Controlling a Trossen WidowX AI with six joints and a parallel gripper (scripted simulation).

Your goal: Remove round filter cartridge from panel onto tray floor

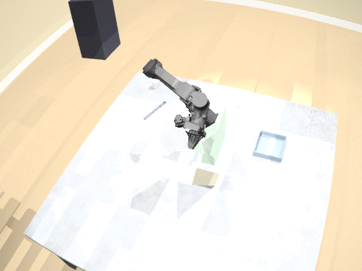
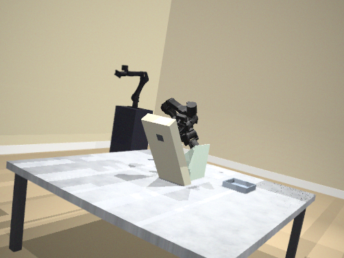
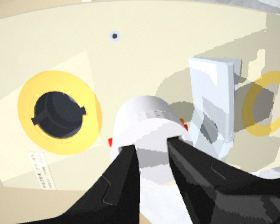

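Note:
The white round filter cartridge (image 3: 146,107) is out of its hole, in front of the service panel (image 3: 160,55) (image 2: 166,150) (image 1: 205,178). Small red lugs show at its sides. My gripper (image 3: 150,146) (image 1: 192,148) (image 2: 194,145) is shut on the cartridge, fingertips at its face; the fingers hide part of the face and its slots. The dark empty hole (image 3: 58,117) with its yellow ring (image 3: 27,100) lies to the left in the wrist view. The blue-grey tray (image 1: 267,158) (image 2: 236,186) stands off to the side of the panel; nothing shows in it.
A pale green upright plate (image 1: 219,140) (image 2: 200,162) stands beside the panel, between my gripper and the tray. A pale block-like part (image 3: 211,95) juts out to the right of the cartridge. A thin rod (image 1: 155,110) lies on the table. A dark pedestal (image 1: 95,26) (image 2: 128,130) stands beyond the table.

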